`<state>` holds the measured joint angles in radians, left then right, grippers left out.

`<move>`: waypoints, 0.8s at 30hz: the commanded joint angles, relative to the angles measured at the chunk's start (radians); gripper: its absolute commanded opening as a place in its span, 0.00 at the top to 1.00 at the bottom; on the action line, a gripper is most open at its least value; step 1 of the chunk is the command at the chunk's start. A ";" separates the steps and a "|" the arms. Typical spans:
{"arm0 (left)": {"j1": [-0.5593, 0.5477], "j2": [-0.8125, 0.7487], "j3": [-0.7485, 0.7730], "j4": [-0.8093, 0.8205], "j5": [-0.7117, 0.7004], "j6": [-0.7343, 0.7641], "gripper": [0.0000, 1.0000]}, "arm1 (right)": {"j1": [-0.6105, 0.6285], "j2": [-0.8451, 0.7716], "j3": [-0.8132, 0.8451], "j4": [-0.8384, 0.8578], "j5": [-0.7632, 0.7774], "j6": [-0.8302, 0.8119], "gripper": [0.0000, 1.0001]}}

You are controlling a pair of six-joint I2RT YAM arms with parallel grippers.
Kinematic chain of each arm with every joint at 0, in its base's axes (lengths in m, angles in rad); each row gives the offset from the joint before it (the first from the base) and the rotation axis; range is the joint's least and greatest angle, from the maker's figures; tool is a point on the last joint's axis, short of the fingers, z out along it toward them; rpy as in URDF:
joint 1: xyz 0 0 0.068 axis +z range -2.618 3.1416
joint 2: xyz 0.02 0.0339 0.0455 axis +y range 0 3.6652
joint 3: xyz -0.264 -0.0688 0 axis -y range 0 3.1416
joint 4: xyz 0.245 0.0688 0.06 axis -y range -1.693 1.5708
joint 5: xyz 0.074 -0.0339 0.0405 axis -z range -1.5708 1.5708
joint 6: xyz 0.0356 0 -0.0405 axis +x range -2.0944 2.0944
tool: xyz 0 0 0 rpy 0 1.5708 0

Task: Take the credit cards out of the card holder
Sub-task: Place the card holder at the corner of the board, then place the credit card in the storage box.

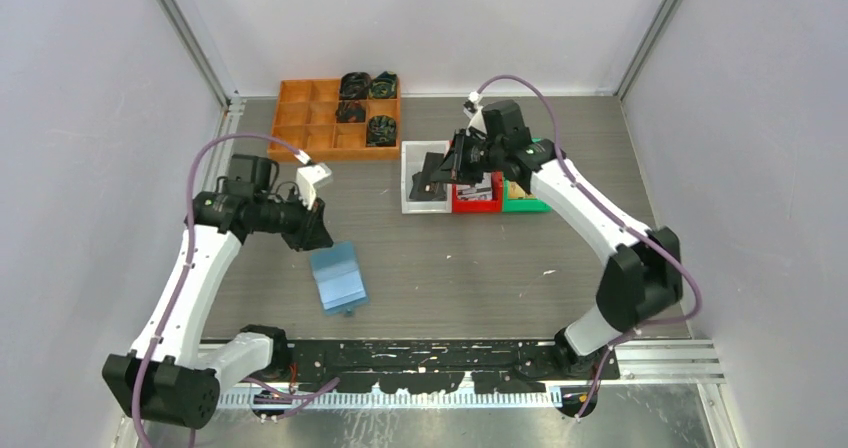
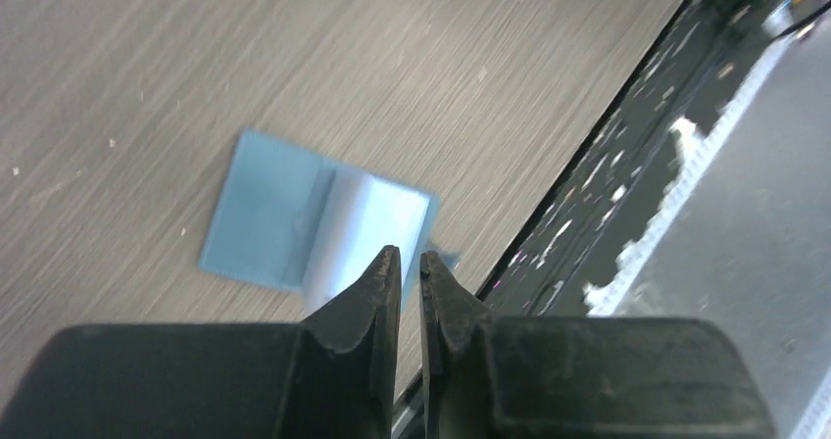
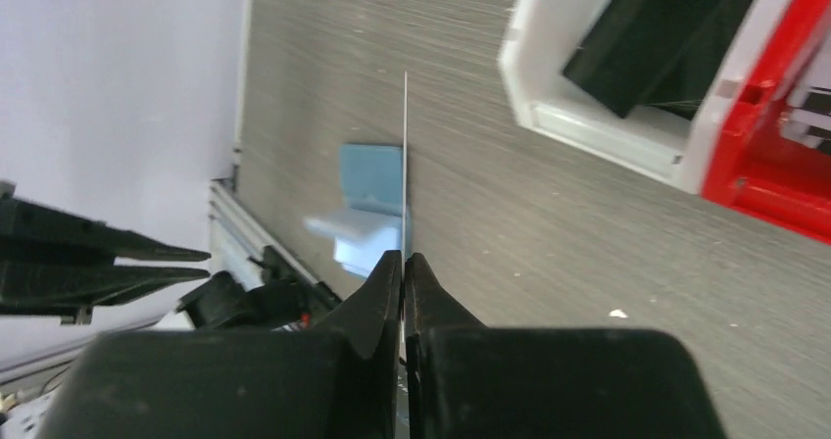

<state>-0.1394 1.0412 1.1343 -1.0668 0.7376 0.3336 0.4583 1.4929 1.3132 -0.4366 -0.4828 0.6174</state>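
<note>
Over the white bin [image 1: 405, 180] at upper centre of the top view, the right pincer [image 3: 403, 263] clamps a thin credit card [image 3: 405, 155] edge-on, so one card appears to be out. Lower left, the light blue card holder [image 1: 337, 278] lies open on the bench [image 1: 480, 268]. The left pincer [image 2: 410, 263] hangs beside it, nearly closed and empty. Whether another card remains inside cannot be told.

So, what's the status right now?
Right gripper, jaws shut on a card by white bin. Left gripper, jaws nearly shut, empty. Card holder lying on table.
</note>
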 commanded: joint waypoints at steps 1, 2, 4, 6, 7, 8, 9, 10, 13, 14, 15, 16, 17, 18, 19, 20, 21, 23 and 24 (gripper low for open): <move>-0.033 0.005 -0.065 0.025 -0.172 0.248 0.87 | -0.019 0.102 0.115 -0.040 0.062 -0.092 0.99; -0.032 0.008 -0.090 0.042 -0.188 0.284 0.88 | -0.021 0.135 0.138 -0.053 0.068 -0.101 0.99; -0.032 0.012 -0.123 0.092 -0.228 0.307 0.89 | -0.024 0.199 0.180 -0.070 0.083 -0.125 0.99; -0.032 0.026 -0.127 0.103 -0.242 0.309 0.83 | -0.028 0.276 0.228 -0.086 0.100 -0.144 0.99; -0.032 0.037 -0.122 0.099 -0.243 0.308 0.77 | -0.029 0.311 0.256 -0.099 0.107 -0.157 0.99; -0.032 0.052 -0.114 0.095 -0.249 0.299 0.72 | -0.029 0.343 0.282 -0.109 0.117 -0.171 0.99; -0.032 0.068 -0.107 0.098 -0.265 0.282 0.67 | -0.029 0.380 0.313 -0.124 0.127 -0.183 0.99; -0.032 0.084 -0.097 0.106 -0.284 0.260 0.61 | -0.029 0.413 0.344 -0.137 0.135 -0.193 0.99; -0.032 0.128 -0.074 0.124 -0.334 0.219 0.43 | -0.030 0.499 0.425 -0.163 0.147 -0.208 0.99; -0.033 0.138 -0.071 0.137 -0.341 0.204 0.39 | -0.029 0.525 0.449 -0.168 0.151 -0.209 0.99; -0.031 0.140 -0.074 0.148 -0.346 0.194 0.35 | -0.029 0.546 0.468 -0.171 0.152 -0.207 0.99; -0.032 0.141 -0.077 0.159 -0.347 0.186 0.33 | -0.028 0.563 0.485 -0.172 0.148 -0.206 0.99; -0.032 0.142 -0.082 0.170 -0.349 0.180 0.32 | -0.027 0.582 0.506 -0.174 0.146 -0.205 0.99; -0.031 0.143 -0.089 0.180 -0.350 0.175 0.31 | -0.026 0.599 0.519 -0.179 0.144 -0.203 0.99; -0.031 0.145 -0.095 0.191 -0.351 0.170 0.31 | -0.024 0.617 0.531 -0.180 0.143 -0.200 0.99; -0.030 0.147 -0.101 0.199 -0.351 0.162 0.30 | -0.020 0.633 0.544 -0.181 0.144 -0.201 0.98; -0.029 0.152 -0.104 0.208 -0.351 0.152 0.27 | -0.015 0.650 0.557 -0.191 0.147 -0.206 0.97; -0.026 0.164 -0.106 0.224 -0.351 0.125 0.22 | -0.004 0.684 0.585 -0.209 0.159 -0.218 0.93; -0.022 0.170 -0.106 0.237 -0.350 0.107 0.18 | 0.000 0.692 0.592 -0.215 0.169 -0.221 0.89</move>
<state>-0.1688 1.1980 1.0168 -0.9165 0.3920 0.5041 0.4351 2.1605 1.8252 -0.6247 -0.3397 0.4248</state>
